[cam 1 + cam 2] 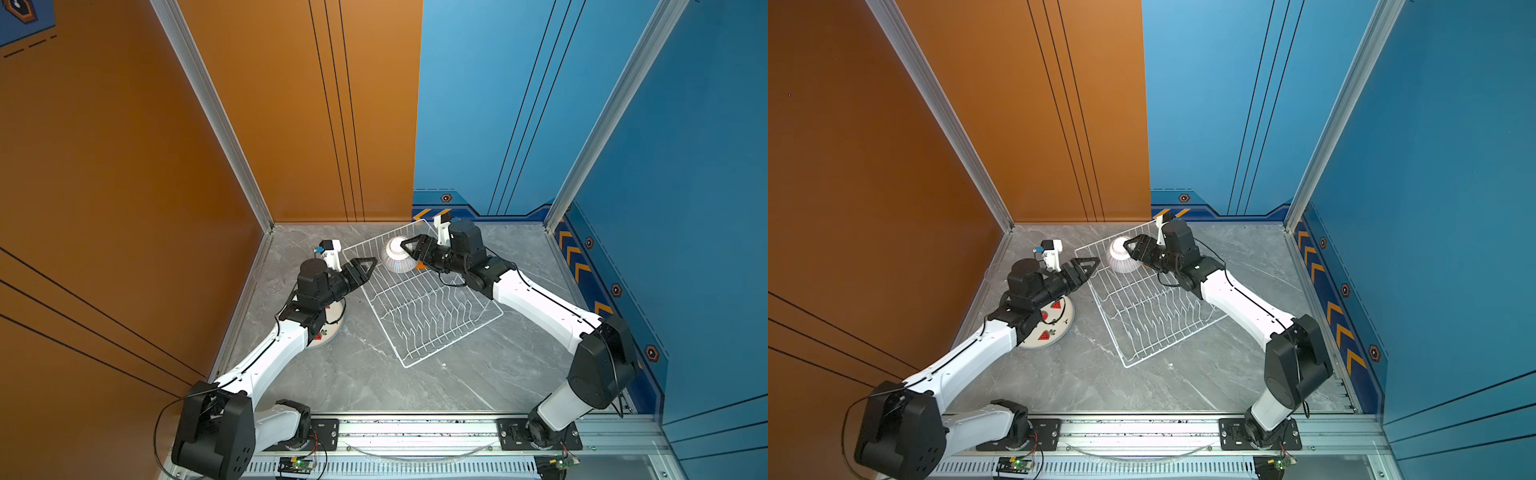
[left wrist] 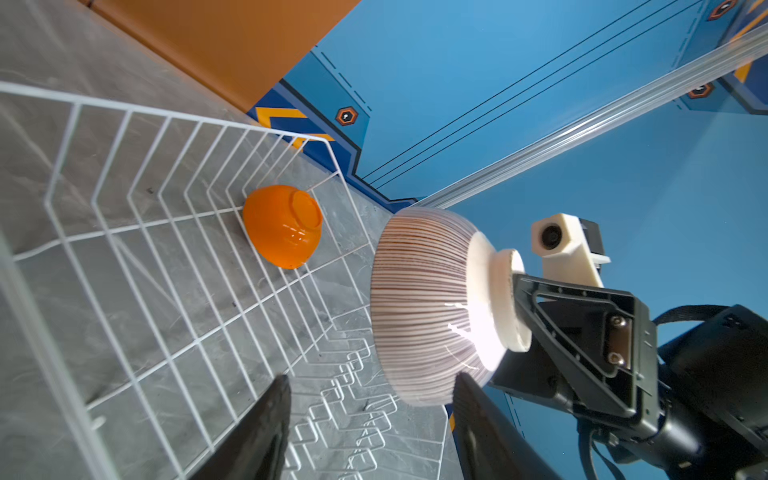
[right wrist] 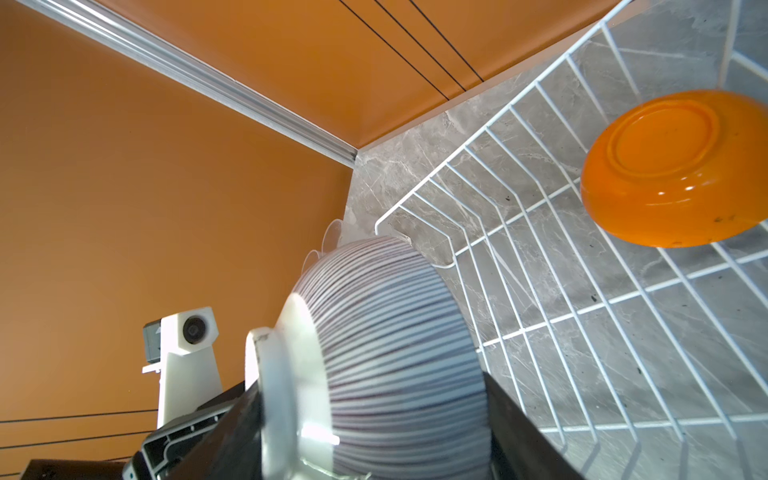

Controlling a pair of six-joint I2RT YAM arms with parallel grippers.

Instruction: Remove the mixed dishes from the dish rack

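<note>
**Striped bowl [image 1: 397,262] held over the dish rack [image 1: 428,316]**
Right gripper [image 1: 407,249] clamps it inverted, foot up, mouth facing the rack; left gripper [image 1: 370,262] parted, empty.

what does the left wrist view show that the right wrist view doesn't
Only left wrist: a row of zigzag white wire prongs, the blue panel wall, the open left gripper.
Only right wrist: faint clear glasses, the left arm's white camera mount.
Both: the white wire dish rack, the upside-down glossy orange bowl, the grey-striped white bowl clamped by the right gripper.
</note>
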